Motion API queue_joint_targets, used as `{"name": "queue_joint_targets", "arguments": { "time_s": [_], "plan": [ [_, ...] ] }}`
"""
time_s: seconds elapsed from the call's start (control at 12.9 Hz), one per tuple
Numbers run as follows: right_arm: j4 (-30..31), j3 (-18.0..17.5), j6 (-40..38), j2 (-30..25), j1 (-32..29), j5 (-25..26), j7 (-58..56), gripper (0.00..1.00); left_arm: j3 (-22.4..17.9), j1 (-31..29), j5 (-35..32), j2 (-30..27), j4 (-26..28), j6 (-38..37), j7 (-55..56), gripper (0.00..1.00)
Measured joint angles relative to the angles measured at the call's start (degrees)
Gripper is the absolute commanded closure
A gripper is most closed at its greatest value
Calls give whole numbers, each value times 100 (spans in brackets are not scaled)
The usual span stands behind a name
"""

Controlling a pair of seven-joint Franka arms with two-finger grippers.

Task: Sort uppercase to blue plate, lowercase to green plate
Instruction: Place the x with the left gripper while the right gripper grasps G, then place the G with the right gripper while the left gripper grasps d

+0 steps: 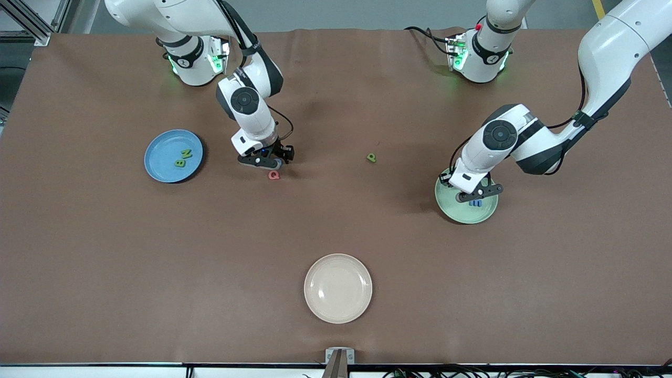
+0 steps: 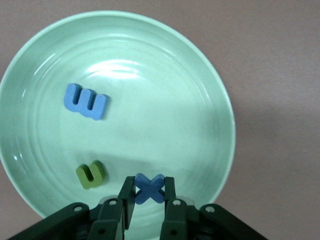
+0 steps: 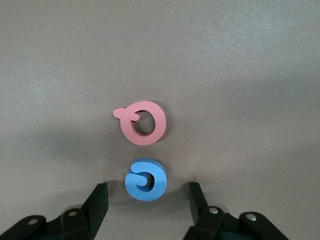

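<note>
Sorting stood past halfway: green N [image 1: 186, 153] and B [image 1: 180, 163] lay on the blue plate [image 1: 157, 170], the blue m [image 2: 86, 102] and green u [image 2: 91, 174] in the green plate [image 2: 210, 85]. The left tool [image 2: 150, 192] pinched the blue x [image 2: 149, 187] over that plate; the right tool [image 3: 148, 200] straddled the blue G [image 3: 145, 180] on the counter [image 1: 336, 220], fingers apart — red Q [image 3: 142, 122] beside it, green p [image 1: 371, 157] toward the counter's middle, both unsorted.

The right arm reaches down from its base toward six o'clock in the front view, wrist bent low; the right gripper [image 3: 148, 202] sits just above the table, fingers [image 3: 98, 200] spread apart; the left arm folds back toward eight o'clock, elbow raised; the left gripper [image 2: 150, 197] points down, pinched shut.
</note>
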State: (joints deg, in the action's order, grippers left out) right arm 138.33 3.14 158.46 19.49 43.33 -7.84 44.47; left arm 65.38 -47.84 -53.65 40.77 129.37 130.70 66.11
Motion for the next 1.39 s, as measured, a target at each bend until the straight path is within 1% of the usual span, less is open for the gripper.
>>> {"name": "queue_joint_targets", "arguments": {
  "time_s": [0.08,0.15,0.23,0.31,0.39,0.46,0.62,0.7,0.77,0.93,1.08,1.16,1.31,1.39],
  "plan": [
    [-1,2,0,7,0,1,0,31,-54,1,-94,6,33,42,0,84],
    [-13,8,-2,31,0,3,0,36,-130,0,-157,13,72,86,0,82],
    [-19,16,-8,33,0,3,0,36,-154,-1,-165,19,85,97,0,82],
    [-35,18,-9,37,0,4,0,37,-158,0,-168,23,90,101,0,77],
    [-56,21,-11,39,0,4,0,39,-158,1,-168,23,94,104,0,69],
    [-77,22,-11,46,0,4,-1,42,-158,2,-168,23,99,107,0,46],
    [-125,25,-14,71,0,4,-2,47,-158,3,-170,23,107,110,0,15],
    [-136,26,-19,75,0,4,-3,52,-158,3,-173,23,109,110,0,5],
    [-141,33,-26,74,0,5,-3,59,-154,3,-176,23,109,112,0,1],
    [-149,48,-45,72,0,6,-3,72,-67,0,-177,24,109,125,1,1],
    [-174,51,-67,44,0,5,0,92,213,1,-158,25,108,111,101,1],
    [-178,55,-66,63,-2,5,0,98,371,17,-107,24,106,73,227,1],
    [-184,61,-76,63,-12,5,-2,100,588,193,112,22,76,-33,527,1],
    [-196,75,-130,62,-47,5,-40,100,620,410,241,23,21,-82,745,1]
  ]
}}
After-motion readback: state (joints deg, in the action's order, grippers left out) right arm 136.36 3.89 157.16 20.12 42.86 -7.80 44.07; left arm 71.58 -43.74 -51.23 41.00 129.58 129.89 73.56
